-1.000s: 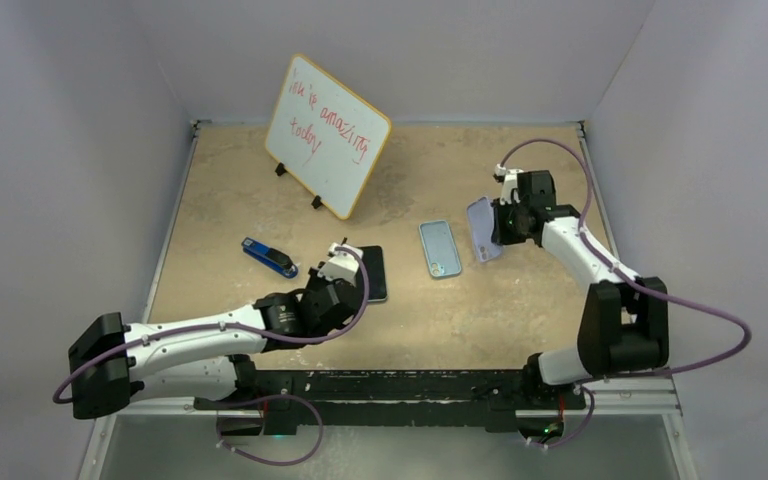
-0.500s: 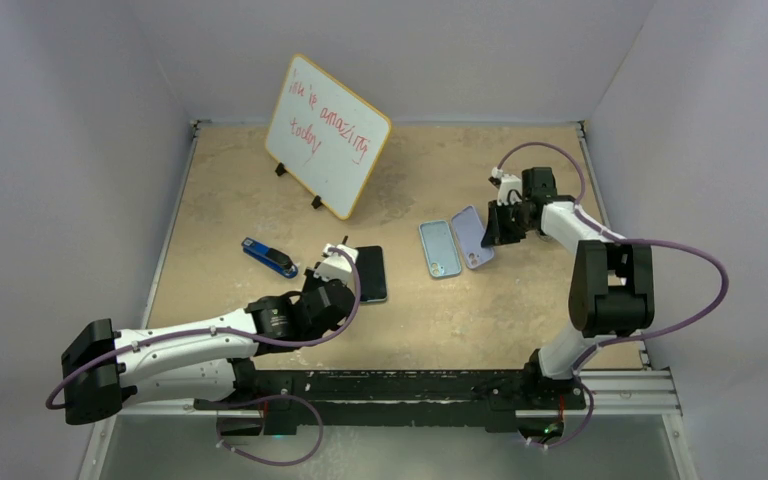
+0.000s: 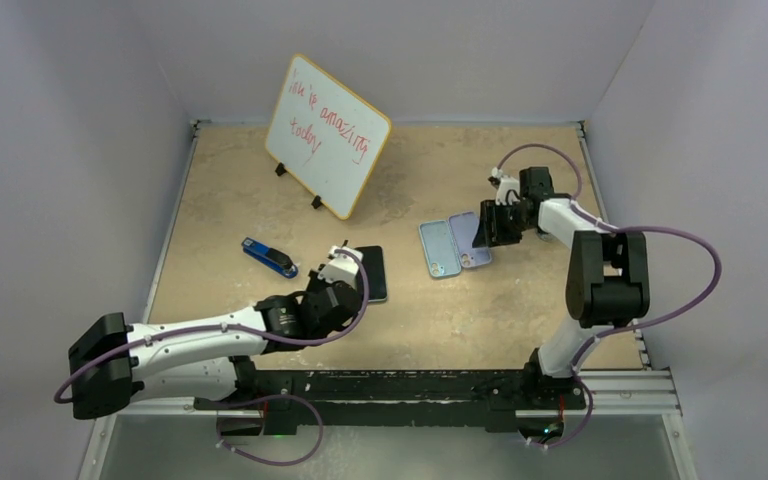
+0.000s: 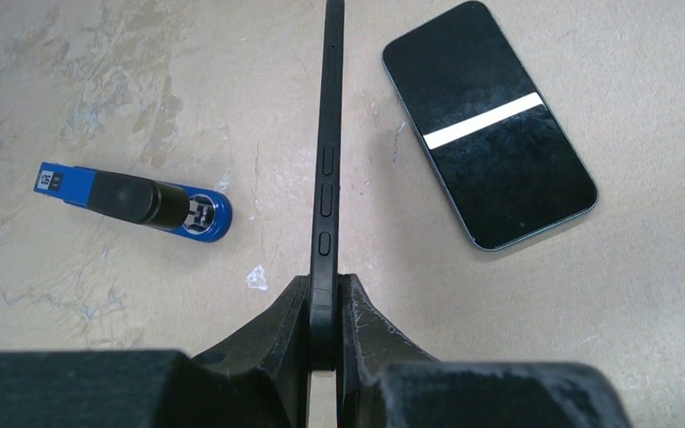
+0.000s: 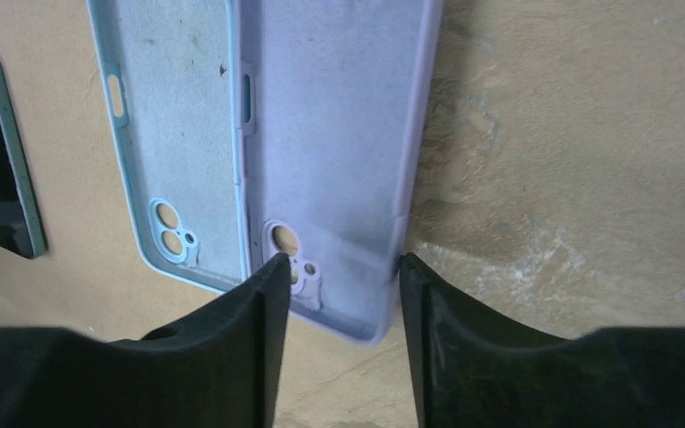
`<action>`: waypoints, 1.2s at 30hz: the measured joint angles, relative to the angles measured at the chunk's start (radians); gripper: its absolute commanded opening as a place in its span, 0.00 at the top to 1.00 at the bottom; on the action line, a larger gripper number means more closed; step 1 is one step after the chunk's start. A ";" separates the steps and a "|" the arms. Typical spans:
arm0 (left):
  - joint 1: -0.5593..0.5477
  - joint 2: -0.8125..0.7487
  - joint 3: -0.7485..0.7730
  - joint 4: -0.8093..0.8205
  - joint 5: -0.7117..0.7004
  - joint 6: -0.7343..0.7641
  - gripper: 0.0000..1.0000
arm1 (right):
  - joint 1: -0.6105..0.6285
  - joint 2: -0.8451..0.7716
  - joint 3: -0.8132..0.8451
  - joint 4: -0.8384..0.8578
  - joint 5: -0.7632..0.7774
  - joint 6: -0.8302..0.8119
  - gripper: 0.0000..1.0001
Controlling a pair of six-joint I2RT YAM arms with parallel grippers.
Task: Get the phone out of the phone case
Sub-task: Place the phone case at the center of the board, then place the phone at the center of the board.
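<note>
"Phone [image 4: 325, 178]: position and holder?"
"Out of any case; the left gripper [image 4: 324, 287] is clamped on its near end; it stands on edge, side buttons toward the wrist camera, long axis running straight away from the wrist. A second phone [image 4: 491, 174] lies flat, screen up, on the table [image 4: 606, 339], just right of it."
"Phone case?"
"Farther off, to the right; the lilac case [image 5: 339, 134] lies empty, open side up, edge to edge with a pale blue case [image 5: 178, 134]; the right gripper [image 5: 341, 260] sits over its near end, fingers parted, with the case resting on the table."
"Nearer arm for the next move?"
"Judgement: the left arm; it carries the phone; laying it flat calls for a roll about that long axis."
</note>
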 measured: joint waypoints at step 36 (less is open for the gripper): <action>0.013 0.546 0.283 -0.224 -0.092 -0.087 0.78 | 0.069 -0.666 -0.590 0.690 -0.035 0.322 0.09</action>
